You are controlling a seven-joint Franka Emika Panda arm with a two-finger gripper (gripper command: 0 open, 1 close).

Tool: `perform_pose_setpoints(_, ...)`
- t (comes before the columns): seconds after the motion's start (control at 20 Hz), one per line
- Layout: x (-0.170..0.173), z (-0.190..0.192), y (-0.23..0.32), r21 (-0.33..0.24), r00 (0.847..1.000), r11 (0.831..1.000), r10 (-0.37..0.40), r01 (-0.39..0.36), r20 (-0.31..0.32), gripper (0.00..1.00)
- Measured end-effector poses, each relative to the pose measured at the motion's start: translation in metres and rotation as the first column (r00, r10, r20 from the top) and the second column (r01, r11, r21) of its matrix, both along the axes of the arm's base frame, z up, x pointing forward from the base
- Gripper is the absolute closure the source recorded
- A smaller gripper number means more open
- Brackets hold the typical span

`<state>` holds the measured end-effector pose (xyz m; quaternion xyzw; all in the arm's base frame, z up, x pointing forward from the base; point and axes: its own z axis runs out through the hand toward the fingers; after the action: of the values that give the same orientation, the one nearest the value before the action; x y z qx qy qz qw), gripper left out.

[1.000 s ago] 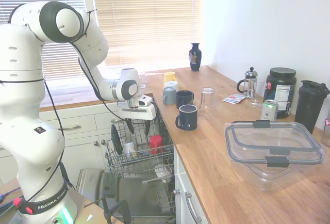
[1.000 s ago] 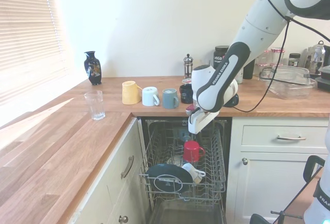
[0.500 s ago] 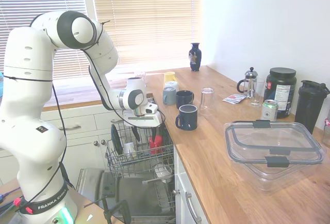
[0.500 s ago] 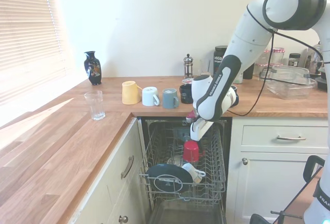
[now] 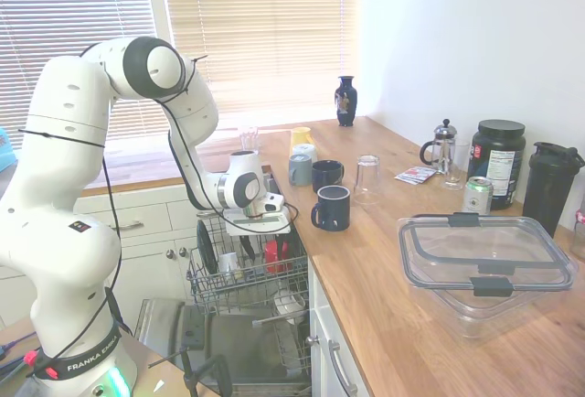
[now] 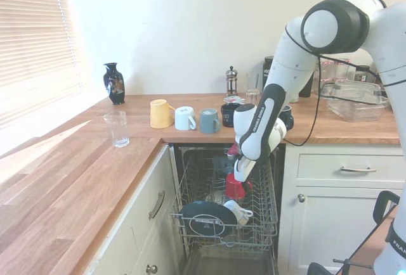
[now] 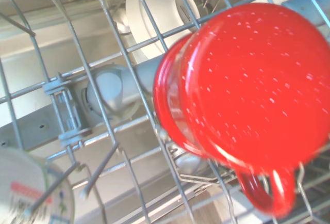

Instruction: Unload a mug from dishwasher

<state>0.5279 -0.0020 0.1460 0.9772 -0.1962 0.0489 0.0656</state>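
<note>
While our gripper (image 6: 238, 179) hangs just above the red mug (image 7: 242, 100), its fingers stand wide open. Upturned in the dishwasher rack (image 6: 269, 215), the mug looks glossy, rigid, probably slippery; we'd pinch its wall or handle. Wire tines, a white cup (image 6: 240, 211) and a dark plate (image 6: 208, 218) crowd close.

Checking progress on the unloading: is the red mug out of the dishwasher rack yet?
Not yet. The red mug sits upside down in the rack, with the gripper just above it.
</note>
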Motion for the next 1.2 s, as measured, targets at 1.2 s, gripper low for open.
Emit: perform_pose_setpoints(1.2,0.027,-0.035,0.006,-0.054,0.992,0.991,0.123,-0.122,0.011,0.00)
